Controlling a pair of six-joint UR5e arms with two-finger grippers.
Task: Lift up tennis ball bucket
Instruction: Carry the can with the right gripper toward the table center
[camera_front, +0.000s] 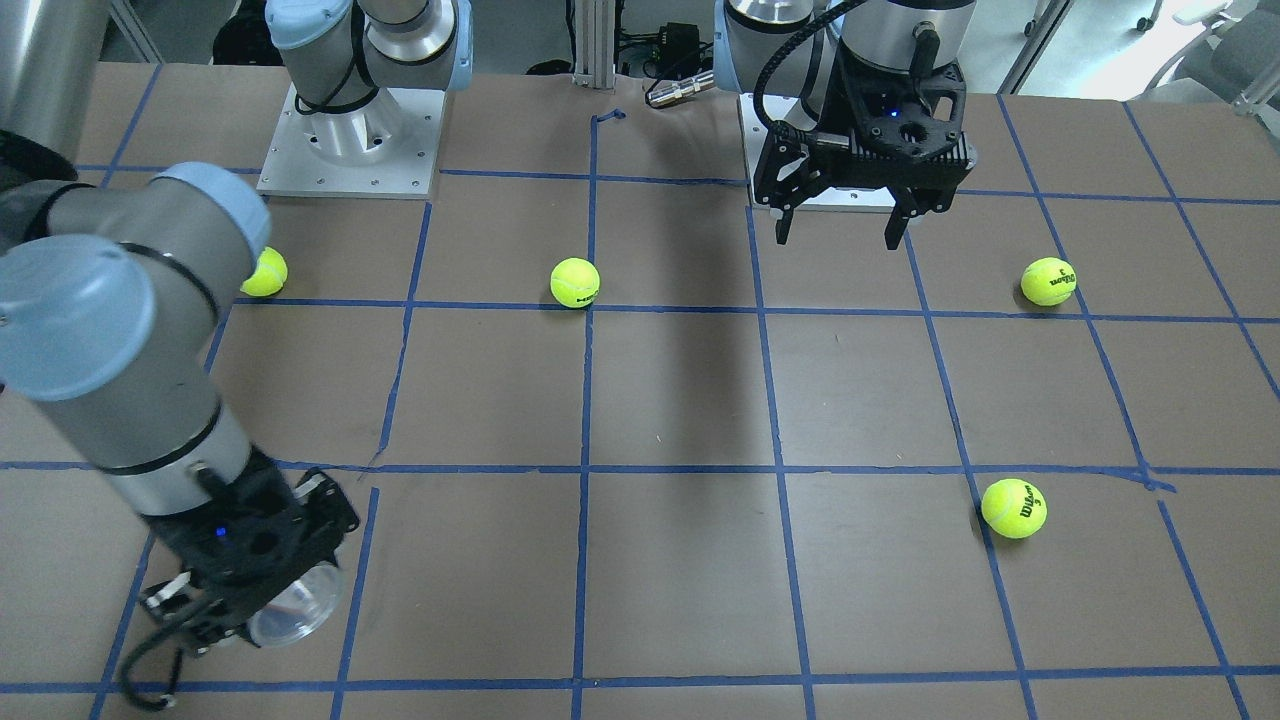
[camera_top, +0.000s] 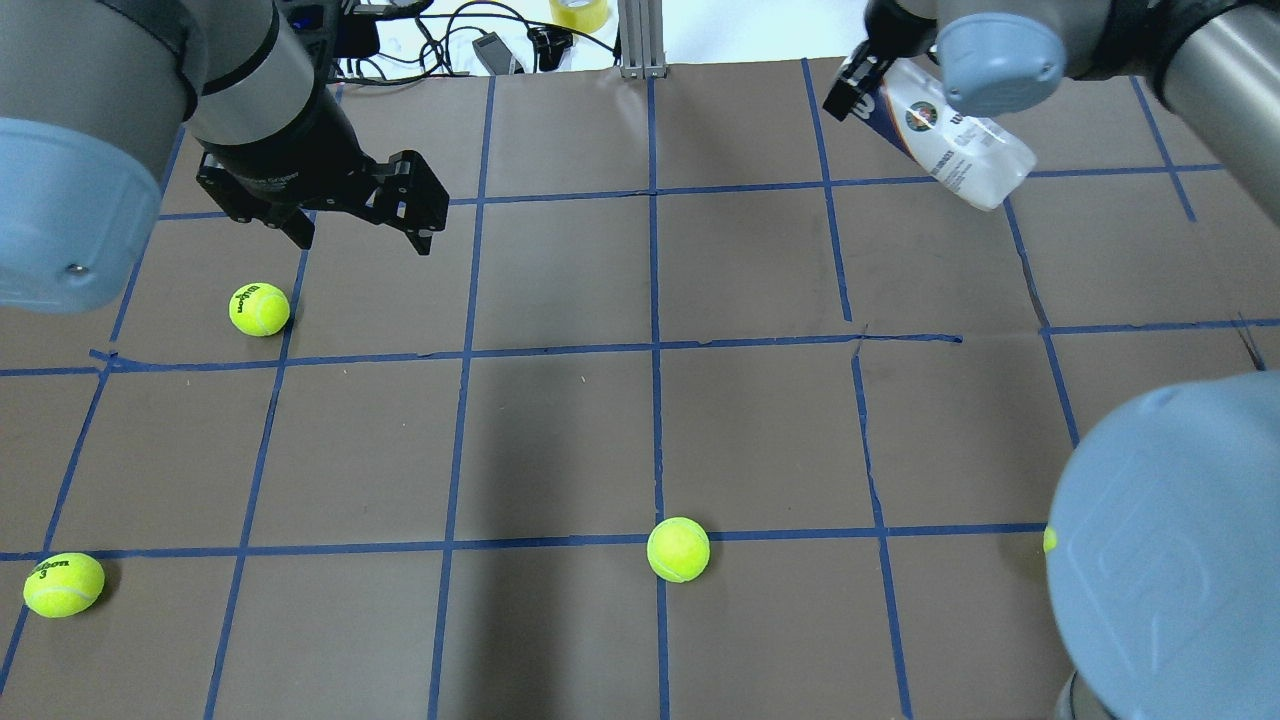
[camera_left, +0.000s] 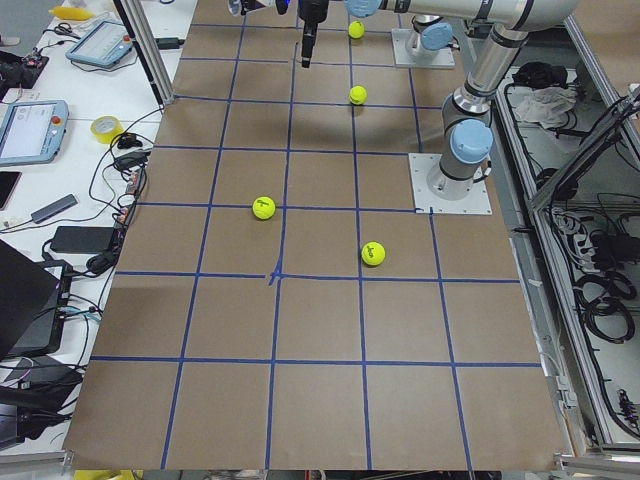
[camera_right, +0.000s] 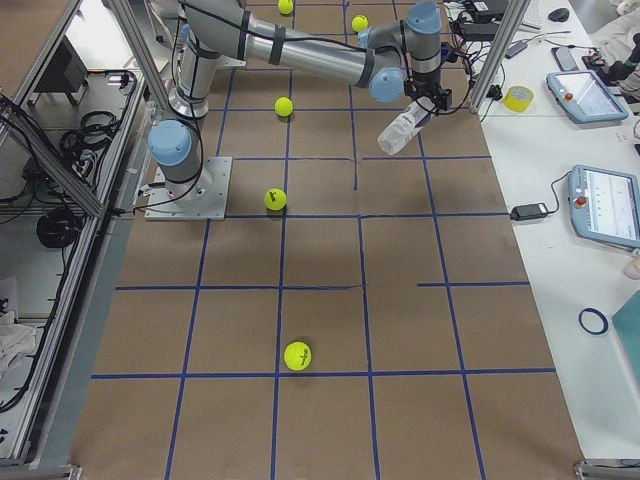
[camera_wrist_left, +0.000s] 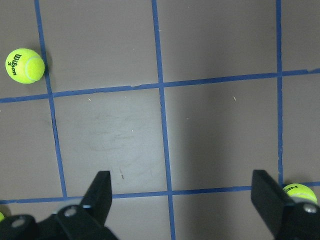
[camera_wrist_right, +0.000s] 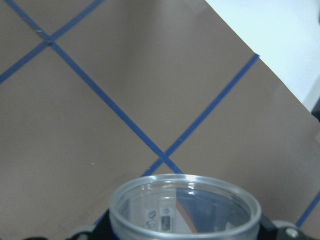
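One bucket, clear with a white and navy label, hangs tilted above the table, at the far edge on the robot's right. Right side view shows it off the surface. Right hand is clamped on the navy-labelled end; in its wrist view the open rim faces the camera. Left hand hovers over the table on the robot's left, fingers apart, holding nothing. Five balls lie scattered on the table, all well apart from the bucket.
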